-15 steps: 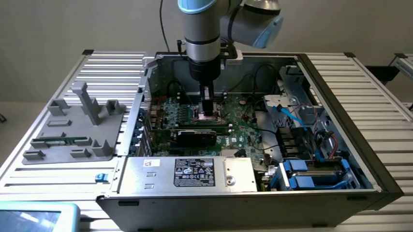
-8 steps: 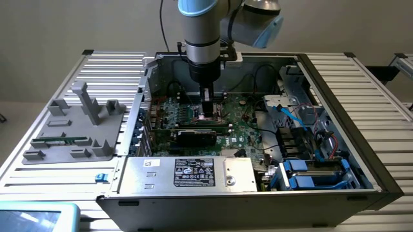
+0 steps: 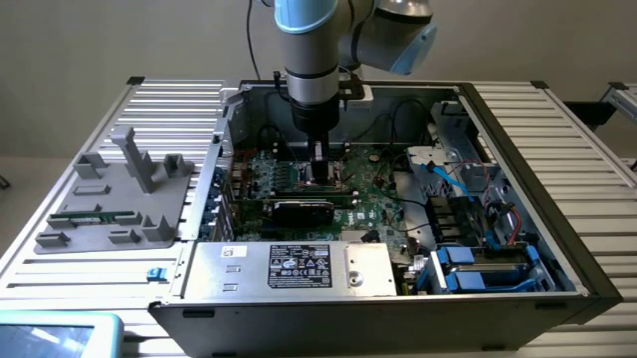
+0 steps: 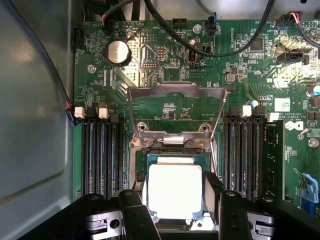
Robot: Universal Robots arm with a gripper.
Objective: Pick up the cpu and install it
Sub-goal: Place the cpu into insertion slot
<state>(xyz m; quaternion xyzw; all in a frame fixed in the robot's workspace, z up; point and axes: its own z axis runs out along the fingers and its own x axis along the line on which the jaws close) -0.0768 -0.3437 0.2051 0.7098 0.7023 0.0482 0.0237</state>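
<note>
The cpu point(image 4: 175, 190), a flat square chip with a silvery top and a thin rim, sits between the two dark fingers of my gripper point(image 4: 175, 200), which press against its opposite sides. It is level over the socket point(image 4: 141, 176), whose metal load frame point(image 4: 175, 95) stands flipped open beyond it. In the exterior view my gripper point(image 3: 321, 173) reaches straight down into the open computer case point(image 3: 518, 149), just above the green motherboard point(image 3: 374, 198).
Black memory slots point(image 4: 102, 155) flank the socket, with a memory stick point(image 4: 274, 160) seated in one on the other side. Black cables point(image 4: 235, 45) cross the board. Outside the case, a grey fixture point(image 3: 110, 201) holds a green memory stick point(image 3: 95, 218). A power supply point(image 3: 298, 268) fills the case's near side.
</note>
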